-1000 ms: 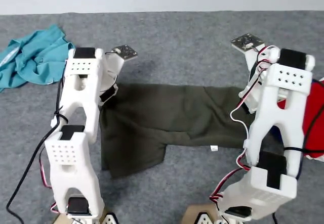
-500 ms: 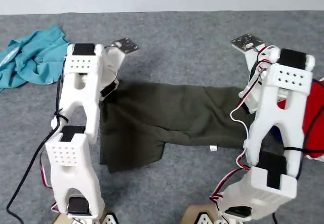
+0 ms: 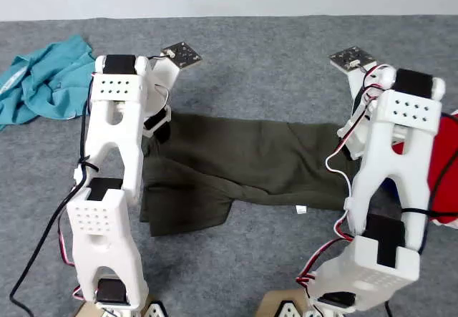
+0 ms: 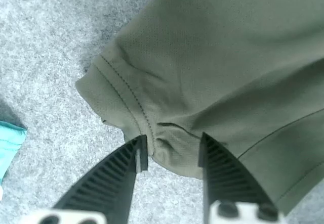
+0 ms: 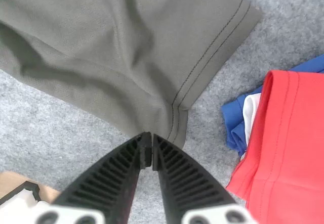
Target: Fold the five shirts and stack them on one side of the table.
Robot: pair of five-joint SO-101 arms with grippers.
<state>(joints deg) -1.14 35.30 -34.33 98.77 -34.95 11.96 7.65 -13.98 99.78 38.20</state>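
1. The teal shirt [image 3: 43, 81] lies crumpled at the far left of the worktop [image 3: 272, 52], right beside the left arm. It is in no danger here and is probably unfolded work yet to do.
2. The left gripper [image 4: 171, 144] is released. Its jaws straddle the hem at the left end of the olive shirt [image 3: 243, 159], with a small bunch of cloth between them. Hazard: a shallow close would catch only the stitched edge, which could slip out on the lift. Catching a single layer would probably skew the fold.
3. The olive shirt lies stretched across the middle of the worktop between the two arms, with a loose flap toward the near side at its left end. Hazard: with one end held and the other free, any pull would likely drag the cloth sideways and wrinkle it. The flap could also get trapped inside the fold.
4. The right gripper [image 5: 152, 138] is clenched, apparently pinching the hem at the shirt's right end. Hazard: the bite sits very near the edge, so tension from the left arm may pull the hem free.
5. The red shirt [image 5: 288, 133] lies over the blue shirt [image 5: 235, 120], just beside the olive shirt's right end. Hazard: a wide swing of the right arm, or dragged cloth, could disturb this pile.
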